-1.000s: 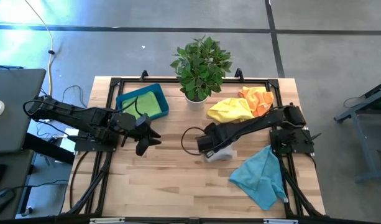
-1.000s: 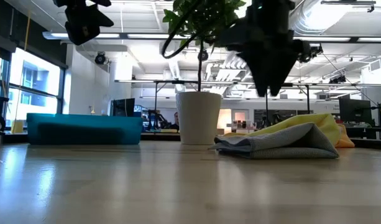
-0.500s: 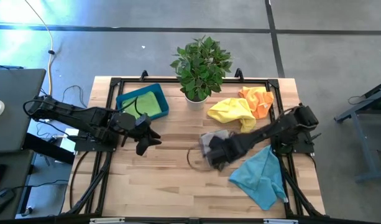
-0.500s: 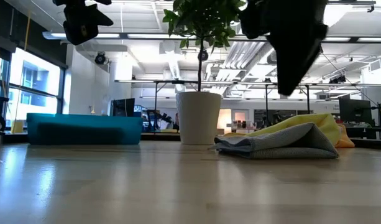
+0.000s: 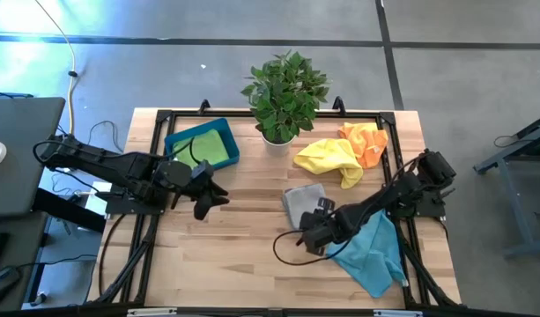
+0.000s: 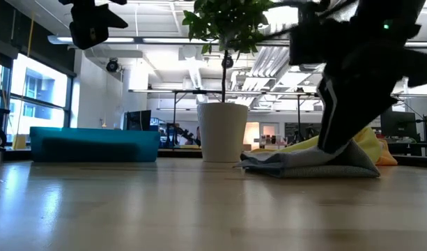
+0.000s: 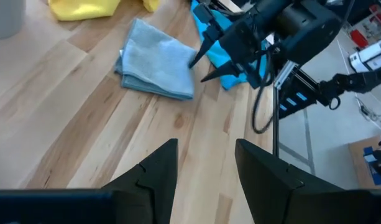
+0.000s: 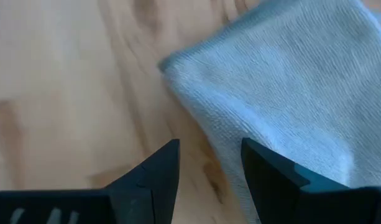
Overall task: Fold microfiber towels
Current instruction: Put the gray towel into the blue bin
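A folded grey towel [image 5: 303, 201] lies flat on the table and also shows in the low view [image 6: 311, 166]. My right gripper [image 5: 303, 236] hangs open just above the table at the towel's near side, touching nothing; the towel's corner [image 8: 168, 62] lies ahead of the fingers [image 8: 153, 180]. A teal-blue towel [image 5: 371, 251] lies crumpled under the right arm. Yellow [image 5: 327, 157] and orange [image 5: 365, 141] towels lie at the far right. A lime green towel [image 5: 210, 147] lies in the blue tray [image 5: 174, 141]. My left gripper [image 5: 218, 194] waits open at the left, raised.
A potted plant [image 5: 285, 88] stands at the middle of the far edge, its white pot [image 6: 223, 132] beside the grey towel in the low view. Bare wood [image 5: 234, 255] lies at the near left. Black frame rails [image 5: 142, 238] run along both sides.
My right gripper has gone from above the grey towel toward the table's near edge and come down lower. The grey towel has stayed where it was, now uncovered.
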Robot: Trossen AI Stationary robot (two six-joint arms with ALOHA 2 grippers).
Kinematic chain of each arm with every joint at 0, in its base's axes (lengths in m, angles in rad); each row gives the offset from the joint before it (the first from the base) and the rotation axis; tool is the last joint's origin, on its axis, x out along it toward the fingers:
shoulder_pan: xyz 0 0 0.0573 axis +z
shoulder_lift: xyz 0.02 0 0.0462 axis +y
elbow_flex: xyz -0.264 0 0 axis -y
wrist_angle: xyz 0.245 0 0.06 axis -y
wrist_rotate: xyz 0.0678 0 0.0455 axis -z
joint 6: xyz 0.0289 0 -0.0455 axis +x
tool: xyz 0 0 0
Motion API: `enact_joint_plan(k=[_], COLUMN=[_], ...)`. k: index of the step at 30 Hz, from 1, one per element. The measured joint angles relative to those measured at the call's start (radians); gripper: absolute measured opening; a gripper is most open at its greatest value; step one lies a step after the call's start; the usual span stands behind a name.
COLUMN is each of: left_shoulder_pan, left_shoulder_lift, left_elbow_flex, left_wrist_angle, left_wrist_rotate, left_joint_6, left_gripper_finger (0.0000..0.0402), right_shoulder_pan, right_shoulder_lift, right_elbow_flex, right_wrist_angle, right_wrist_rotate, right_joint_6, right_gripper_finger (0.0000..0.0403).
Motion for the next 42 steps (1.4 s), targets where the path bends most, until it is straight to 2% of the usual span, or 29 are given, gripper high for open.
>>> enact_joint_plan(k=[7,12,19,22,27,32,37,42], left_shoulder_pan=[-0.026,-0.032,-0.032,-0.032,-0.017,0.006,0.023,0.024], left_shoulder_lift=[0.053,0.14,0.304,0.392,0.547,0.703,0.843,0.955], left_elbow_flex=[0.0,0.0,0.0,0.001,0.0,0.0,0.0,0.051], left_wrist_angle=[0.0,0.044,0.264,0.393,0.59,0.752,0.864,0.94], left_wrist_rotate=[-0.055,-0.1,-0.129,-0.147,-0.15,-0.103,-0.025,-0.047], left_joint_6=[-0.044,-0.099,0.095,0.127,-0.143,-0.317,-0.544,-0.641], left_gripper_finger=[0.0149,0.0149,0.0149,0.0149,0.0149,0.0162,0.0202,0.0232], right_shoulder_pan=[0.008,0.018,0.053,0.066,0.092,0.115,0.118,0.117], right_shoulder_lift=[-0.008,-0.073,-0.189,-0.227,-0.282,-0.329,-0.346,-0.346], right_elbow_flex=[0.006,0.008,0.002,-0.038,-0.139,-0.202,-0.216,-0.216], right_wrist_angle=[-0.068,-0.079,-0.271,-0.272,-0.226,-0.186,-0.184,-0.185], right_wrist_rotate=[0.017,0.037,0.161,0.185,0.184,0.173,0.152,0.122], right_joint_6=[0.038,0.087,0.199,0.268,0.424,0.505,0.479,0.407], right_gripper_finger=[0.0165,0.0165,0.0165,0.0165,0.0165,0.0165,0.0165,0.0165])
